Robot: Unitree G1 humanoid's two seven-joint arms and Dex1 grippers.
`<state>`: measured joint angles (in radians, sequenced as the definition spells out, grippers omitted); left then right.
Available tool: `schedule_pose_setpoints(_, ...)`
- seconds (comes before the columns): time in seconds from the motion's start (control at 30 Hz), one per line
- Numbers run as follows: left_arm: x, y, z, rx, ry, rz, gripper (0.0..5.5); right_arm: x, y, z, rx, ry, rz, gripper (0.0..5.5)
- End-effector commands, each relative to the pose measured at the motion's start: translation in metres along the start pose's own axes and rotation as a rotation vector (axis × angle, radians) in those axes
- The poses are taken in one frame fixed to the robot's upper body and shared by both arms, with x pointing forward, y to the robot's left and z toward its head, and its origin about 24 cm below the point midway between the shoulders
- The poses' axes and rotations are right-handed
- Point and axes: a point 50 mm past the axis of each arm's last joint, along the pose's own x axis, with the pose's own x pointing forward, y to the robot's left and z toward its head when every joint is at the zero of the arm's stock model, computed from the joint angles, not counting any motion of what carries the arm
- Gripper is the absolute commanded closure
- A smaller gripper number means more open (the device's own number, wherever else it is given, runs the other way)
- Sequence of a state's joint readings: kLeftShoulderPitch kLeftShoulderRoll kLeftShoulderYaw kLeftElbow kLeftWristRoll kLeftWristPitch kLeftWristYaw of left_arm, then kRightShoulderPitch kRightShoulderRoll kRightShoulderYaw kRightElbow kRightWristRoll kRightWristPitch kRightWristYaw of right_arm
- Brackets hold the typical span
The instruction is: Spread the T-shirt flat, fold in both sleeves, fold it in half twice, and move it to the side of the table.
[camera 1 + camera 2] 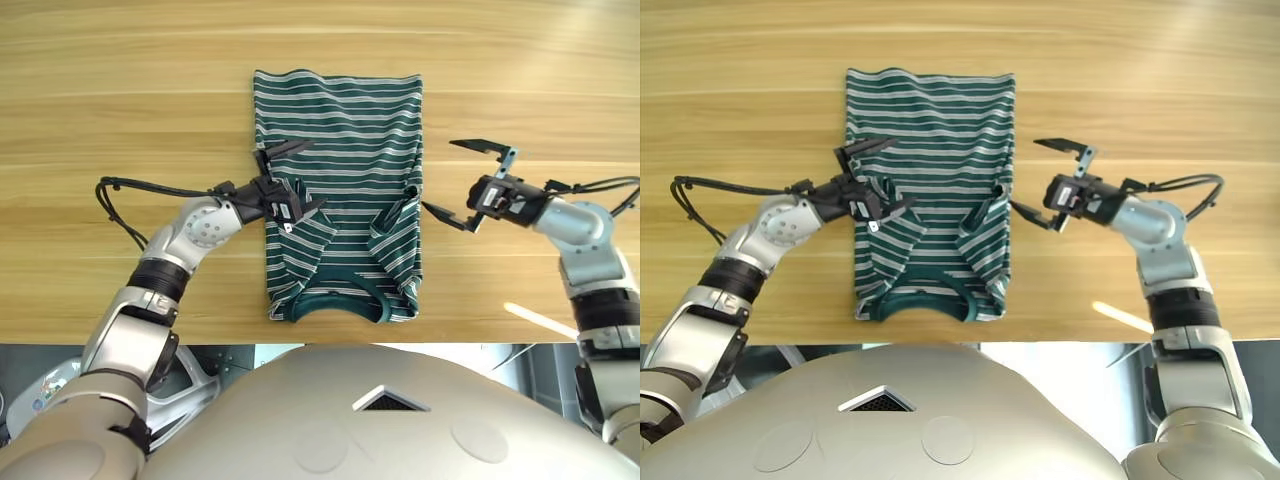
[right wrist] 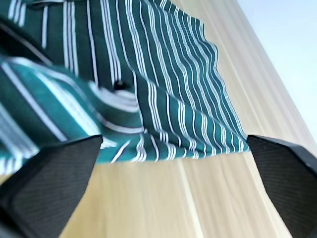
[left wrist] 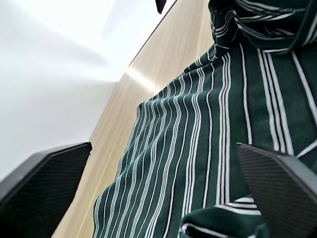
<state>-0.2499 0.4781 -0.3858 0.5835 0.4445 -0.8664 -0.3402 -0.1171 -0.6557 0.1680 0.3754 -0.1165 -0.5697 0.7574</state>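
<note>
Our green T-shirt [image 1: 340, 150] w/ thin white stripes lies on the wood bench [image 1: 120, 80], about in the mid of it & right in front of us. It lies flat & long, w/ the neck hole [image 1: 335, 297] at the near end, close to the bench edge, & the straight bottom hem [image 1: 335, 78] at the far end. Both sleeves are folded in on top of the shirt. The left sleeve [image 1: 300, 240] & the right sleeve [image 1: 398, 228] both slant away from the neck, & the right one is a bit bunched up. Our left claw [image 1: 316, 174] is wide open. It sits over the left side of the shirt, just in from the edge & a bit farther out than the left sleeve fold. We can't tell if it touches the cloth. In the left wrist view its two black fingers [image 3: 44, 188] stand far apart w/ striped cloth between them. Our right claw [image 1: 438, 174] is wide open too, holding nothing. It is over bare wood just beside the right edge of the shirt, tips aimed at the shirt, & one tip comes very close to the cloth. In the right wrist view we see a far corner of the hem & bare wood. A black cord [image 1: 112, 195] loops out from our left arm over the bench.
</note>
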Motion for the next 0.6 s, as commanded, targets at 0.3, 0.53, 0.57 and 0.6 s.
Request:
schedule_pose_setpoints(0.3, 0.004, 0.000, 0.002, 0.004, -0.011, -0.004, 0.10, 0.038, -0.001, 0.004, 0.014, -0.027, 0.019, 0.11)
schedule_pose_setpoints(0.53, 0.004, -0.003, 0.003, -0.006, -0.010, -0.005, 0.10, 0.036, 0.017, -0.027, -0.015, 0.178, 0.106, 0.11)
schedule_pose_setpoints(0.57, 0.004, -0.004, 0.003, -0.007, -0.011, -0.006, 0.10, 0.035, 0.020, -0.034, -0.021, 0.221, 0.122, 0.11)
schedule_pose_setpoints(0.6, 0.003, -0.004, 0.003, -0.007, -0.011, -0.005, 0.10, 0.034, 0.022, -0.038, -0.023, 0.249, 0.128, 0.11)
